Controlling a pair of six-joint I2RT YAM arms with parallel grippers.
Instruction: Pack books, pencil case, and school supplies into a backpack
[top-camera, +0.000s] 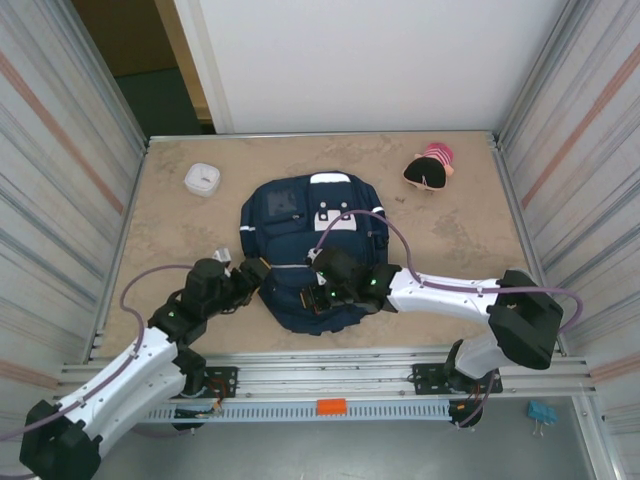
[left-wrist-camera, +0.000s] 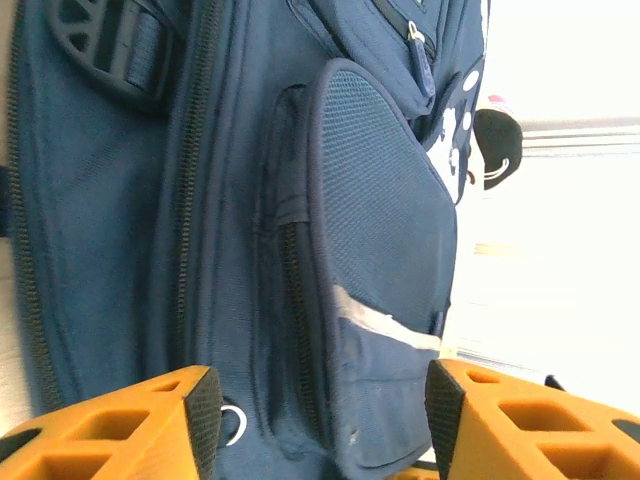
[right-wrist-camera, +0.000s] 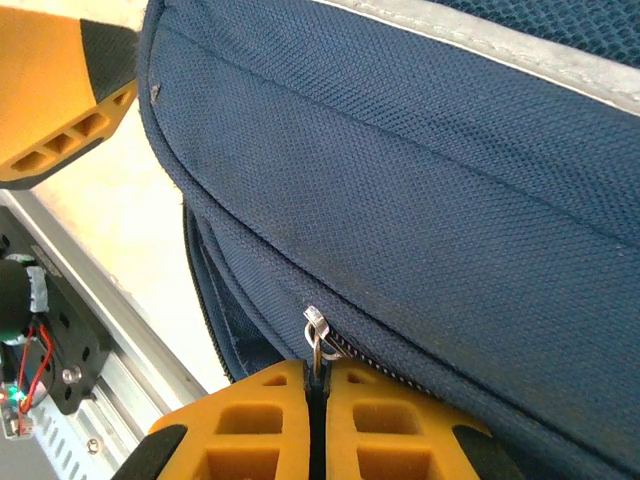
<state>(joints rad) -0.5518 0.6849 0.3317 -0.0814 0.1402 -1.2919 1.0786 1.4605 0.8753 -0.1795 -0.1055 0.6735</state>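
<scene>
A large navy blue backpack (top-camera: 312, 250) lies flat near the middle of a sandy beige table (top-camera: 470, 260), its white patch and grey square pocket toward the far side and its lower end pointing at the two robot arms. The right gripper (top-camera: 322, 290) rests on the near end of the backpack. In the right wrist view its orange fingers (right-wrist-camera: 260, 420) are pressed together, pinching a small silver zipper pull (right-wrist-camera: 316, 335) on a zipper line that runs across the dark woven fabric. The left gripper (top-camera: 255, 272) sits at the backpack's near left edge. In the left wrist view its two orange, black-padded fingers (left-wrist-camera: 200, 405) are spread apart, and the backpack's front pocket, crossed by a pale stripe, shows in the gap between them; whether the pads touch the fabric cannot be told. A small metal ring (left-wrist-camera: 236, 422) hangs just beside the left finger. Farther out on the table, a small white square container (top-camera: 203, 179) sits near the far left corner, well apart from the backpack. A rounded black object with a pink striped top (top-camera: 430, 168) lies near the far right corner. Corrugated metal walls enclose the table on the left and right. Below the table's near rail, a small blue clip (top-camera: 541, 412) lies on the floor at the right.
</scene>
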